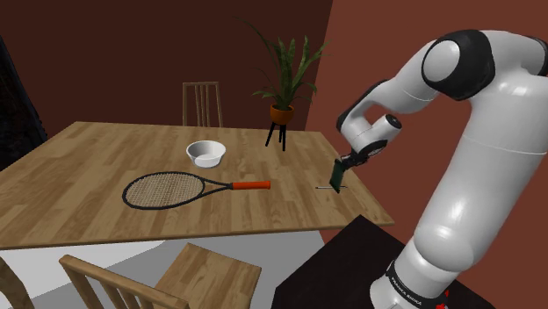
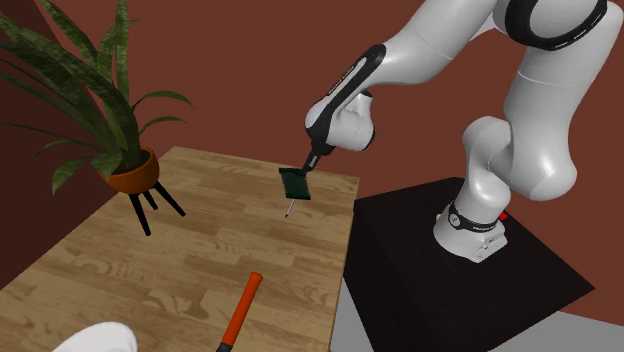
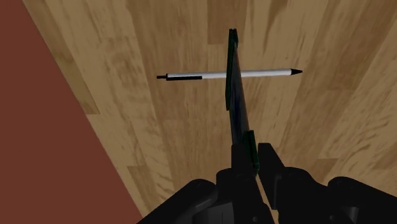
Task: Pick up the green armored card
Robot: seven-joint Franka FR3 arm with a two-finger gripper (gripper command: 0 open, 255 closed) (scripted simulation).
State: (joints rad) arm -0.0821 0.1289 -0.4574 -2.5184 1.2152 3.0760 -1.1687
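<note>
A dark green card (image 1: 337, 176) hangs edge-down just above the wooden table (image 1: 105, 158), near its corner closest to the stand. My black gripper (image 1: 345, 161) is shut on the card's upper edge. In the second exterior view the card (image 2: 296, 182) is lifted off the wood under the gripper (image 2: 308, 166). The wrist view has the card (image 3: 236, 95) edge-on, clasped between the fingers (image 3: 245, 167), gripper (image 3: 253, 159). A white and black pen (image 3: 229, 75) lies on the table below it, pen (image 2: 289, 208) also beneath the card.
A tennis racket (image 1: 184, 188) with an orange grip lies mid-table, a white bowl (image 1: 205, 154) behind it. A potted plant (image 1: 283, 110) on a small black stand is at the far edge. Chairs (image 1: 201, 104) stand around. The table's edge (image 2: 345, 250) runs close to the card.
</note>
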